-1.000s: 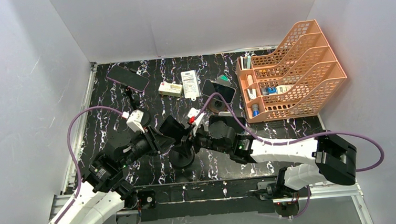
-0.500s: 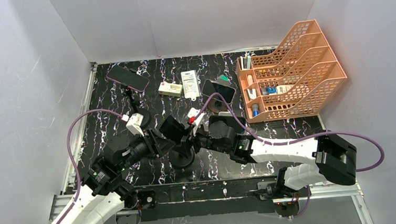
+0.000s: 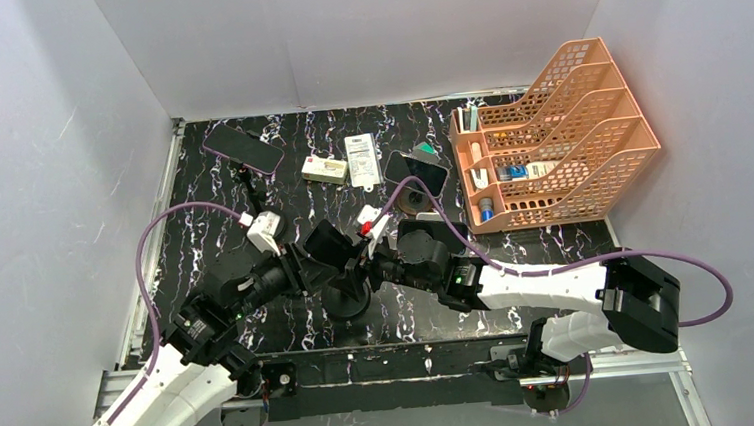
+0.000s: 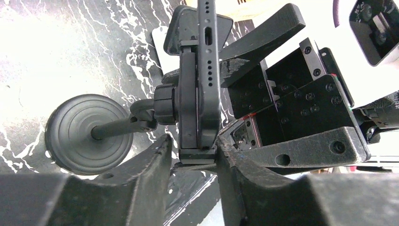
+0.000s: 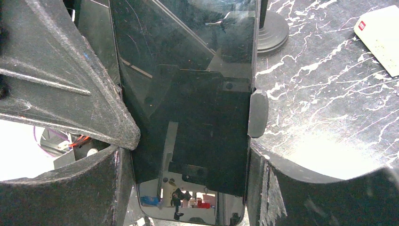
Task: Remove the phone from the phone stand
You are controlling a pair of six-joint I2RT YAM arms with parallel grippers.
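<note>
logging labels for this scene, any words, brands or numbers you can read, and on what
None can be read.
White card: print too small.
White box: red mark, print too small.
Items in the orange rack: labels too small.
Phone in the stand: dark screen, no text.

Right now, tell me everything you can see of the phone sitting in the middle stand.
The phone is a slim dark slab with a glossy, reflective screen and a ported, perforated edge. It sits in the stand's cradle, side clamps gripping it. The right hand straddles its sides; the left hand brackets the cradle's end.
</note>
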